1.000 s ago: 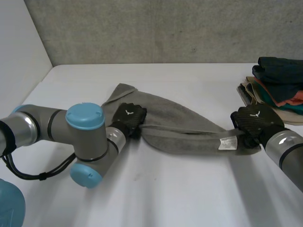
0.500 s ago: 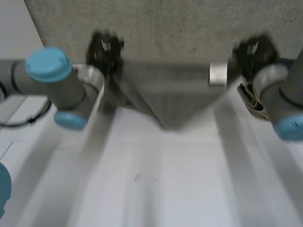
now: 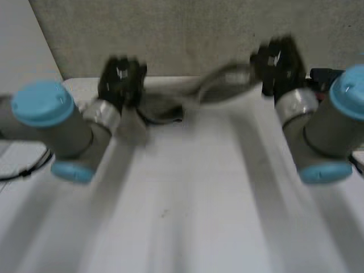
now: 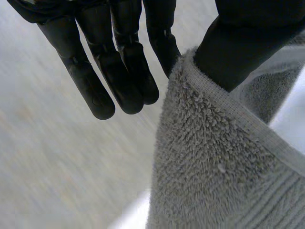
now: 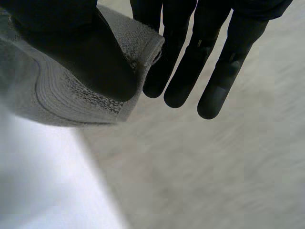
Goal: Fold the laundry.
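White table | grey towel aloft | left hand pinches one end | right hand pinches other

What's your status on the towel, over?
Left hand shut on towel edge. Right hand shut on other end. Towel slung between them. Dark pile beside right arm.

You have a grey terry towel with a ribbed hem, strung in the air between the two hands. It is twisted and sags toward its lower left end. The left hand pinches one end, the right hand the other
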Available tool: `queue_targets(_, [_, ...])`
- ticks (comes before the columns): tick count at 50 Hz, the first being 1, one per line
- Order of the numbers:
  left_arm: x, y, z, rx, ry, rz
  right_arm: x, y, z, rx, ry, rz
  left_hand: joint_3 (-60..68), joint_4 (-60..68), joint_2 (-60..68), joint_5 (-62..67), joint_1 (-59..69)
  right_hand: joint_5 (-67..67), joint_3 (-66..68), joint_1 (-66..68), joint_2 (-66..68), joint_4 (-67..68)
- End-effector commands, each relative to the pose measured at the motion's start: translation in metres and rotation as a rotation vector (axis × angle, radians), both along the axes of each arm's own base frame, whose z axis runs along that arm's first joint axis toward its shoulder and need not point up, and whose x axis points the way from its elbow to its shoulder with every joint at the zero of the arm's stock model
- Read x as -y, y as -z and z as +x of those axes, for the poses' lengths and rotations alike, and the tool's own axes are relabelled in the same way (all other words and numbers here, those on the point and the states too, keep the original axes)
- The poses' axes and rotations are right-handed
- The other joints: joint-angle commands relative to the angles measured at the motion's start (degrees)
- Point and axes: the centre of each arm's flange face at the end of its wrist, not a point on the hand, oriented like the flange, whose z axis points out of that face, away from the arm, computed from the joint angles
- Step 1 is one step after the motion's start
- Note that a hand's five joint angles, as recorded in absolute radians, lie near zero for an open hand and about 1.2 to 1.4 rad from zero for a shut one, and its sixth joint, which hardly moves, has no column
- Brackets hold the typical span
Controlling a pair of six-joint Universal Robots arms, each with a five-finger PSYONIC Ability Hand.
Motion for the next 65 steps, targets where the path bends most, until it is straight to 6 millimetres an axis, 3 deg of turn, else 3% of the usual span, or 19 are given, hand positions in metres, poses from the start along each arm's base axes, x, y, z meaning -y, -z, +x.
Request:
queue_targets(1, [-0.043,0.079,0.025,0.132,-0.014,0.267,-0.034,0.074,-0.016,-0.12,-0.025,0.26,9.2,8.7,8.9,10.4,12.4,11.3,11.9,15.5,12.3,11.4])
queue_targets(3, [-0.048,0.084,0.028,0.142,-0.014,0.286,-0.039,0.087,-0.021,-0.146,-0.039,0.3,5.3,4.8,5.1,6.5,8.6,11.3,11.9,15.5,12.3,11.4])
queue_targets(6, [-0.051,0.088,0.033,0.149,-0.023,0.306,-0.039,0.095,-0.032,-0.157,-0.034,0.337,-12.3,-12.8,-12.5,-11.1,-9.1,11.3,11.9,15.5,12.3,11.4])
queue_targets(8, [-0.052,0.088,0.036,0.15,-0.028,0.313,-0.038,0.098,-0.036,-0.159,-0.03,0.349,-29.7,-30.2,-30.0,-28.6,-26.5,11.3,11.9,15.5,12.3,11.4])
queue_targets(12, [-0.055,0.087,0.038,0.153,-0.032,0.318,-0.037,0.1,-0.04,-0.16,-0.023,0.36,-42.8,-43.3,-43.0,-41.6,-39.5,11.3,11.9,15.5,12.3,11.4])
queue_targets(26, [-0.046,0.097,0.062,0.164,-0.103,0.362,-0.032,0.099,-0.052,-0.154,0.015,0.366,-42.8,-43.3,-43.1,-41.6,-39.6,11.3,11.9,15.5,12.3,11.4])
queue_targets(34, [-0.047,0.102,0.074,0.184,-0.133,0.374,-0.03,0.099,-0.055,-0.149,0.021,0.372,-40.3,-40.8,-40.5,-39.1,-37.1,11.3,11.9,15.5,12.3,11.4])
queue_targets(38, [-0.036,0.097,0.086,0.176,-0.169,0.357,-0.035,0.102,-0.055,-0.167,0.0,0.39,-25.9,-26.4,-26.1,-24.7,-22.6,11.3,11.9,15.5,12.3,11.4])
queue_targets(43, [-0.023,0.094,0.093,0.178,-0.195,0.339,-0.056,0.094,-0.054,-0.251,-0.084,0.402,11.6,11.1,11.3,12.8,14.8,11.3,11.9,15.5,12.3,11.4])
queue_targets(45, [-0.022,0.093,0.093,0.18,-0.196,0.333,-0.071,0.091,-0.054,-0.334,-0.152,0.409,11.7,11.2,11.4,12.9,14.9,11.3,11.9,15.5,12.3,11.4])
queue_targets(46, [-0.021,0.093,0.094,0.18,-0.198,0.333,-0.076,0.091,-0.054,-0.364,-0.169,0.412,11.7,11.2,11.4,12.9,14.9,7.0,7.6,11.3,8.1,7.1])
queue_targets(48, [-0.022,0.093,0.093,0.18,-0.193,0.334,-0.079,0.089,-0.059,-0.413,-0.188,0.426,11.7,11.2,11.4,12.9,14.9,-24.2,-23.6,-19.9,-23.1,-24.1])
queue_targets(49, [-0.022,0.092,0.093,0.18,-0.193,0.333,-0.078,0.087,-0.067,-0.446,-0.174,0.443,11.7,11.2,11.4,12.9,14.9,-58.7,-58.1,-54.5,-57.7,-58.6])
queue_targets(51, [-0.021,0.086,0.094,0.174,-0.196,0.317,-0.075,0.081,-0.074,-0.458,-0.156,0.451,11.7,11.2,11.4,12.9,14.9,-58.7,-58.1,-54.5,-57.7,-58.6])
queue_targets(55, [-0.019,0.061,0.094,0.145,-0.202,0.257,-0.056,0.062,-0.081,-0.369,-0.085,0.423,11.7,11.2,11.4,12.9,14.9,-58.7,-58.1,-54.5,-57.7,-58.6])
queue_targets(60, [-0.019,0.033,0.089,0.117,-0.189,0.175,-0.035,0.037,-0.087,-0.08,0.039,0.475,11.7,11.2,11.4,12.9,14.9,-58.7,-58.1,-54.5,-57.7,-58.6])
queue_targets(65, [-0.019,0.0,0.083,0.076,-0.174,0.088,-0.032,0.032,-0.091,0.115,0.104,0.575,11.7,11.2,11.4,12.9,14.9,-58.7,-58.1,-54.5,-57.7,-58.6])
